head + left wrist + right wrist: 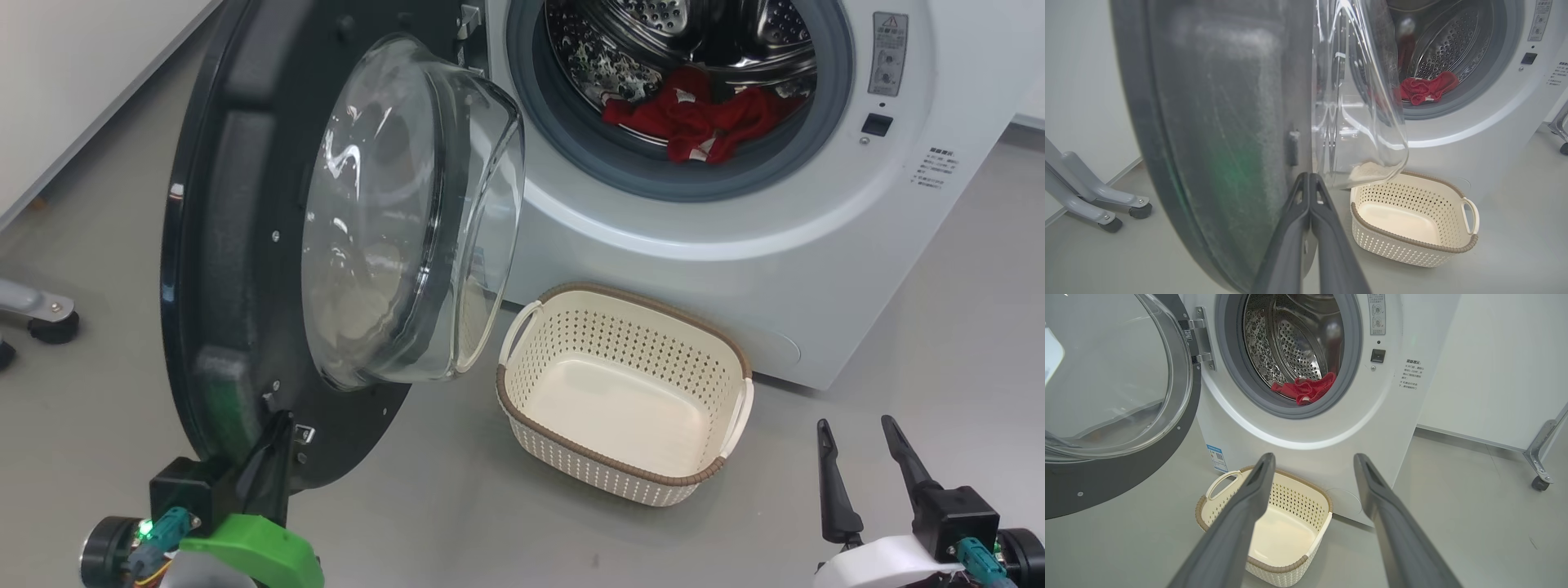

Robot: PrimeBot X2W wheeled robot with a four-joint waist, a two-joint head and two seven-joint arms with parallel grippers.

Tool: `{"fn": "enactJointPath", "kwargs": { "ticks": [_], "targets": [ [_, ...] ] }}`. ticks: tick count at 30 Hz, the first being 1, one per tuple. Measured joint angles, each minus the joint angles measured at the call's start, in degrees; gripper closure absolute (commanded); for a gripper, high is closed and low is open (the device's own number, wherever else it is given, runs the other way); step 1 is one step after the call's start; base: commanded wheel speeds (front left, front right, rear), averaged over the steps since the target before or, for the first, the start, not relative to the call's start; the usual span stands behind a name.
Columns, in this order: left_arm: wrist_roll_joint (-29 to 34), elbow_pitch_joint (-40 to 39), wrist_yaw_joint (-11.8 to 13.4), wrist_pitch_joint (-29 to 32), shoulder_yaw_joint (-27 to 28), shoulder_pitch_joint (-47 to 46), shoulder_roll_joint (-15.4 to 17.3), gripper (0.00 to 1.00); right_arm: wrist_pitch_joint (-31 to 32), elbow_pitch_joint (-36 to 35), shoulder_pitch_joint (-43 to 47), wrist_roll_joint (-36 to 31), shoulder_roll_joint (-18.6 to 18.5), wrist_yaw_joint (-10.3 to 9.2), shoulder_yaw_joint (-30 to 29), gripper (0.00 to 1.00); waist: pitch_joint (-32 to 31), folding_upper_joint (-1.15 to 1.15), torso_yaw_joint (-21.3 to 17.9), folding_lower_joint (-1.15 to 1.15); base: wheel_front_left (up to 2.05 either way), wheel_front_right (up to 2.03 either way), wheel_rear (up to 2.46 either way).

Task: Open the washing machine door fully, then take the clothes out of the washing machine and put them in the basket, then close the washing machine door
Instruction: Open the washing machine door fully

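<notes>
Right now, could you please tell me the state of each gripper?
Left gripper: closed, holding nothing, tips at the washing machine door.
Right gripper: open, empty.

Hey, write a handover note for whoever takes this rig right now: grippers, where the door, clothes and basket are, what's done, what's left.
Left gripper: shut, holding nothing, tips at the door's lower edge.
Right gripper: open, empty, above the floor right of the basket.
Door: stands open; I can't tell if it is at its limit.
Clothes: in the washer's drum, near the front.
Basket: empty, on the floor in front of the washer.
Done: door opened at least partway.
Left: open door further if it isn't at its limit, move clothes to basket, close door.
</notes>
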Motion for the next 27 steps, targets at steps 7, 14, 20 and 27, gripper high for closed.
{"fn": "enactJointPath", "kwargs": {
  "ticks": [7, 14, 20, 27],
  "targets": [
    [-0.42, 1.52, 0.27, -0.92, 2.74, -1.87, 0.49, 1.0, 0.0, -0.99, -0.86, -0.09, -0.97, -0.01, -0.83, 0.0, 2.23, 0.0, -0.71, 0.0, 0.0, 0.0, 0.0],
    [-1.26, 4.2, 0.3, -2.37, 6.0, -4.04, -0.04, 1.0, 0.07, -1.81, -2.17, -0.34, -2.02, -0.01, -1.36, 0.0, 4.47, 0.0, -1.37, 0.0, 0.0, 0.0, 0.0],
    [-2.69, 7.0, 0.69, -4.13, 9.84, -5.72, -0.57, 1.0, 0.51, -2.64, -3.0, -0.43, -2.32, -0.01, -1.49, 0.0, 6.03, 0.0, -2.05, 0.0, 0.0, 0.0, 0.0],
    [-3.52, 10.39, 0.75, -6.6, 13.62, -9.0, -0.6, 1.0, 0.56, -3.64, -3.96, -0.43, -3.01, -0.01, -2.0, 0.0, 7.83, 0.0, -2.29, 0.0, 0.0, 0.0, 0.0]
  ]
}}
